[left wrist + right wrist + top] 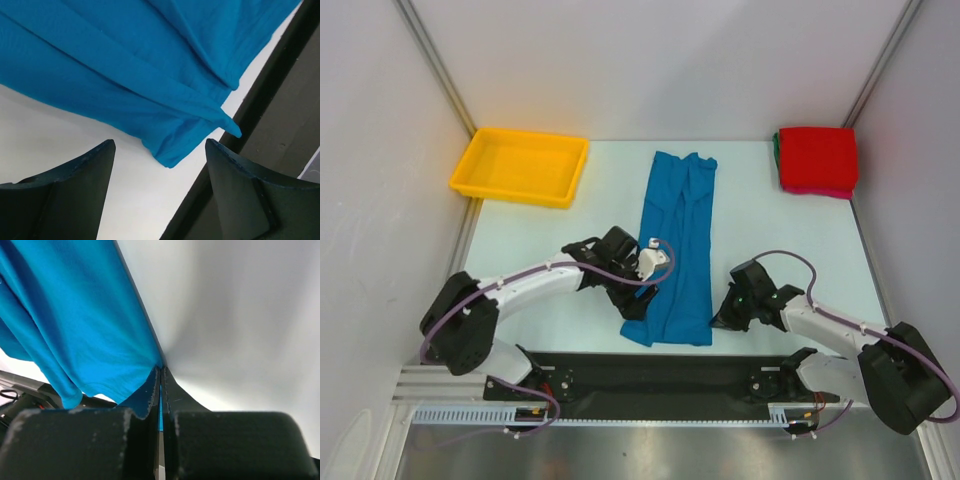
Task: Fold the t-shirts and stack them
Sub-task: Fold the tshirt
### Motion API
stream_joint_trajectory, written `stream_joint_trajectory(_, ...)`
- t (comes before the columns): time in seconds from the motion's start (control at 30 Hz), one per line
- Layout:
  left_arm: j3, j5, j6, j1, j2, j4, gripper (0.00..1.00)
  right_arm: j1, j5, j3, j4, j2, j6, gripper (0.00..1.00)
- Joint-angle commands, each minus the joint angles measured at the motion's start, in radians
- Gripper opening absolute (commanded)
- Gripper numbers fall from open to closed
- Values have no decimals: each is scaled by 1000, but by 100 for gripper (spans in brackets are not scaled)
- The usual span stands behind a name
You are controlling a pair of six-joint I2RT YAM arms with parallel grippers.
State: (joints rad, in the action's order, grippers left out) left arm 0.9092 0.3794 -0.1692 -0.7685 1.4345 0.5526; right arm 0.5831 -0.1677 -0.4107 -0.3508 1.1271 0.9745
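Note:
The bright blue t-shirt (678, 240) lies folded into a long strip down the middle of the table. My left gripper (632, 303) is open over the strip's near left corner (170, 150), with its fingers (75, 185) on either side and not touching the cloth. My right gripper (718, 320) is shut on the blue t-shirt's near right edge (100, 340); blue cloth shows between the closed fingers (150, 390). A folded red t-shirt (817, 157) tops a stack at the far right, with thin green and pink edges beneath it.
A yellow plastic tray (520, 165) stands at the far left. The dark base strip (660, 375) runs along the table's near edge, just below the shirt's hem. White walls close in on the left, right and back.

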Motion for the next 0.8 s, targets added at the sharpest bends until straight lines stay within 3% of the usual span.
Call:
stream_joint_trajectory(0.0, 0, 23, 59, 0, 47, -34, 79, -9, -1, 4, -74, -3, -74, 0)
stream_joint_trajectory(0.2, -50, -74, -51, -17, -57, -45, 74, -41, -15, -31, -105, 34, -151, 0)
stream_joint_trajectory(0.37, -161, -132, -311, -48, -109, -83, 73, -45, -33, -76, -114, 80, -207, 2)
stream_joint_trajectory(0.4, -171, -145, -332, -63, -103, -86, 76, -45, -36, -86, -122, 86, -211, 6)
stream_joint_trajectory(0.43, -190, -158, -363, -77, -95, -100, 78, -45, -36, -97, -135, 91, -215, 27)
stream_joint_trajectory(0.47, -194, -168, -371, -89, -94, -106, 79, -43, -14, -141, -155, 89, -227, 39)
stream_joint_trajectory(0.53, -201, -152, -323, -98, -89, -137, 79, -13, 55, -203, -267, 53, -235, 51)
stream_joint_trajectory(0.63, -172, -76, -203, -81, -50, -160, 73, 11, 161, -309, -355, -16, -217, 58)
stream_joint_trajectory(0.7, -106, 11, -144, -57, 32, -100, 58, 15, 116, -292, -309, -27, -176, 59)
stream_joint_trajectory(0.77, -102, 87, -125, -37, 58, -89, 51, 14, 97, -267, -271, -17, -154, 59)
